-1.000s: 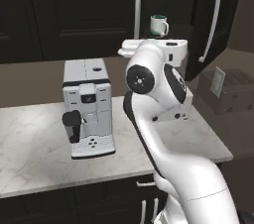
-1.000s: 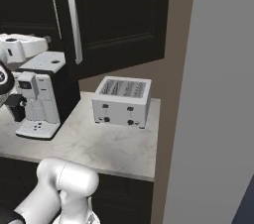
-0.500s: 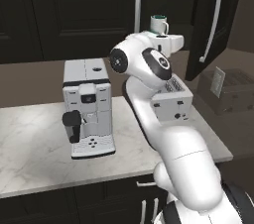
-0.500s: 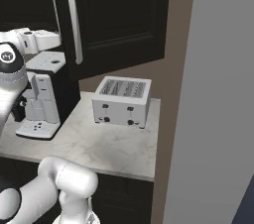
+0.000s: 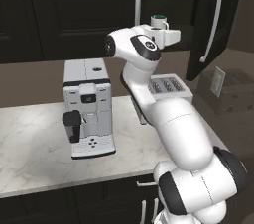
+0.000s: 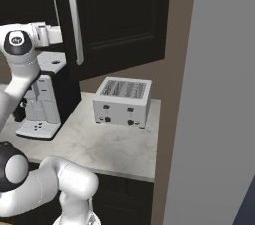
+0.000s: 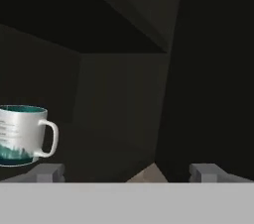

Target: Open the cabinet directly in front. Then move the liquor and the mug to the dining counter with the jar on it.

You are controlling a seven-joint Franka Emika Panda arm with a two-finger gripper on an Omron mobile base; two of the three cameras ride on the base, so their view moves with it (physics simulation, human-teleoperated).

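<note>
- Mug [image 5: 158, 21], left base view: it sits on the shelf inside the cabinet [image 5: 74, 10], right door [image 5: 213, 20] swung open. We see the hand just right of the mug at about the same height, but we can't read the finger spacing from here. Risk: the wrist reaches in offset and its side sweeps the mug off the shelf. We can't spot the liquor, so reaching blind could hit it.
- Right base view: the open door [image 6: 114, 15] with its long handle [image 6: 73, 25] hangs over the toaster and close to the coffee machine. The arm's upper links pass close to the door edge; a wide swing on retreat could clip the door or push it back toward shut.
- Hand view: gripper [image 7: 128, 172] spread wide, nothing between the tips. Mug [image 7: 22, 135] sits far to one side, handle pointing toward the centre, well off the line between the tips. We judge that closing or pushing ahead now would catch air or hook the handle and tip the mug. Recentre first. The interior is dark; depth to the back wall is hard to judge.
</note>
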